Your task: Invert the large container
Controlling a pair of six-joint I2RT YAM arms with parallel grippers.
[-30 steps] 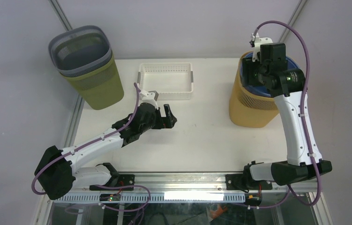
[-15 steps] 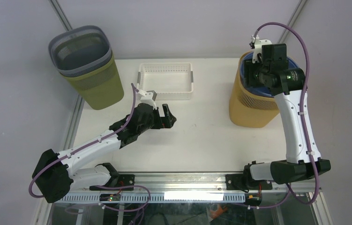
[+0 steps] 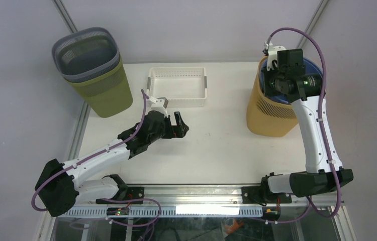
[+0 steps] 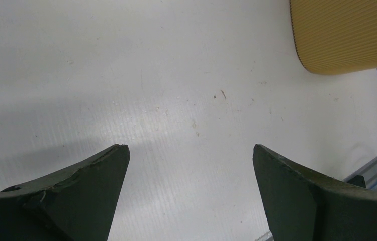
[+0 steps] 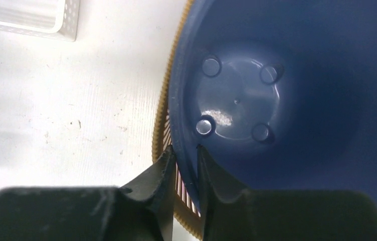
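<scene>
Four bins are standing in two nested pairs: grey mesh bin (image 3: 83,52) in olive bin (image 3: 104,95), blue bin (image 5: 287,100) in tan bin (image 3: 269,119). One white perforated tray (image 3: 176,102) is lying between the pairs.

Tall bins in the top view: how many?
4, nested in pairs: grey bin inside olive bin, far left; blue bin inside yellow bin, far right. Others may hide inside.

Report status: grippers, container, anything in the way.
Left gripper open over table. Right gripper clamped on rim of blue container. Container upright, not yet flipped. Nothing blocking it.
</scene>
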